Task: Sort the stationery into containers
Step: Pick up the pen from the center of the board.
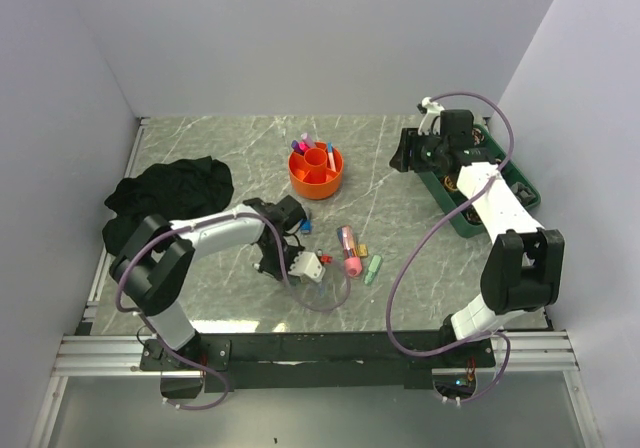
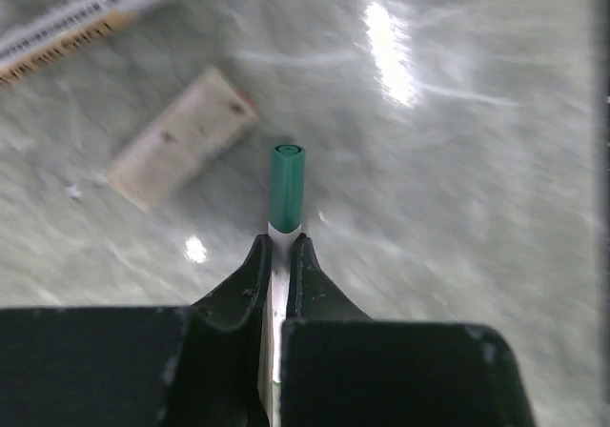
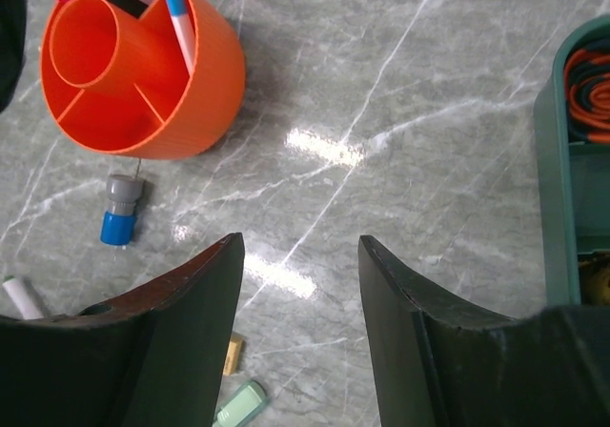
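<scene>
Stationery (image 1: 352, 253) lies loose on a grey marbled table (image 1: 220, 148), in a small cluster near the orange holder (image 1: 316, 171), on the side toward the arms' bases. The cluster includes a pink marker (image 1: 349, 251) and a pale green highlighter (image 1: 373, 269). Other pieces already stand in the holder's ring compartments, among them a blue-and-white pen (image 3: 178, 17) and some pink ones at the far side. The left gripper (image 2: 279, 248), low over the table just left of the cluster, is clamped on a green-capped pen (image 2: 286, 181), whose cap points out past the fingertips. Near that cap lie a tan eraser (image 2: 181, 136) and a white marker (image 2: 91, 15) with a blue end. The right gripper (image 3: 300, 255) hangs above the table between the holder and a dark green tray (image 1: 480, 193) at the right, its fingers spread wide with nothing between them. A black cloth (image 1: 165, 198) sits bunched at the left.
</scene>
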Controlling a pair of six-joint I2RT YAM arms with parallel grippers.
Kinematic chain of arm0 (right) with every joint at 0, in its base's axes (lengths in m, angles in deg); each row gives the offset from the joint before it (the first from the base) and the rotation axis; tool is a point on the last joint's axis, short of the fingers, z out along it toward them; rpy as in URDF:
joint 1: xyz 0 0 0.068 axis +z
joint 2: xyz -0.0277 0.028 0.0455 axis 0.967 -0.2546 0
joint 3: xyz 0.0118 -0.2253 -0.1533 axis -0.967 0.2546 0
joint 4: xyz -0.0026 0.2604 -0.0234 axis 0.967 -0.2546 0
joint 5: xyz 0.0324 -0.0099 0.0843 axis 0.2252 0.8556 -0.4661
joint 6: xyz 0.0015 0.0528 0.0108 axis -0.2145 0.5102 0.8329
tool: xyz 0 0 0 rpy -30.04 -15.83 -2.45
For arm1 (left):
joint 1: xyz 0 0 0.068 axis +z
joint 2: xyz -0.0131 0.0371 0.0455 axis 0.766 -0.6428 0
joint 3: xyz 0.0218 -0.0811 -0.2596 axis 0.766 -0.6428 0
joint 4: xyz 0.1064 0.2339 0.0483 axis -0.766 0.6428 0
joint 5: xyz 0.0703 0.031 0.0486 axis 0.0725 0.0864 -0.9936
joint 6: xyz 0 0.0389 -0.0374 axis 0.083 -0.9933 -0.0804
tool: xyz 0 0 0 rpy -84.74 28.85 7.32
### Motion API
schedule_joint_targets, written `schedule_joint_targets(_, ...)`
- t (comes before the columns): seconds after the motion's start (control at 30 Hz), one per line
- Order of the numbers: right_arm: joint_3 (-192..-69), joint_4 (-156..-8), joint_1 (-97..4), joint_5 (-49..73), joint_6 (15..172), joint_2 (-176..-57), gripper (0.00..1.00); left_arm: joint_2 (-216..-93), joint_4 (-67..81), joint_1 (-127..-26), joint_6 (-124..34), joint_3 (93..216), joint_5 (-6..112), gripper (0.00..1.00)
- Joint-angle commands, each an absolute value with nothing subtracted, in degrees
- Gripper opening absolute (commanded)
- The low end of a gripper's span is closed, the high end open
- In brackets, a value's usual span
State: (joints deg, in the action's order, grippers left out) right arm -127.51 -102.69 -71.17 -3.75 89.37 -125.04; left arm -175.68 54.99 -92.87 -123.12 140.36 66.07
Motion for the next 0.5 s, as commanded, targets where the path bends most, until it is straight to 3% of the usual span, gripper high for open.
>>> schedule_joint_targets(0.0, -132.4, -103.1, -71.6, -4.5, 89.0, -126.0, 0.59, -170.6, 71.5, -89.8, -125.3, 151.1, 71.7, 0.01)
schedule_joint_targets(0.17, -134.6, -103.3, -71.6, -4.0, 89.3, -126.8, 0.59, -176.6, 81.8, -85.5, -127.1, 181.1, 80.3, 0.01)
schedule_joint_targets(0.3, -134.5, -102.5, -71.6, -3.3, 89.2, -126.8, 0.58, -184.4, 69.4, -79.0, -115.2, 195.9, 97.3, 0.01)
schedule_joint_targets(0.37, -134.2, -102.3, -71.6, -3.4, 89.2, -126.7, 0.58, -185.9, 49.7, -77.0, -107.1, 195.4, 107.7, 0.01)
schedule_joint_targets(0.43, -134.2, -102.7, -71.6, -3.1, 89.1, -126.6, 0.58, -186.9, 27.6, -75.7, -85.1, 188.9, 110.1, 0.01)
schedule_joint_targets(0.47, -134.5, -102.9, -71.6, -3.1, 88.6, -126.7, 0.58, -187.4, 3.3, -75.2, -69.9, 186.4, 111.8, 0.01)
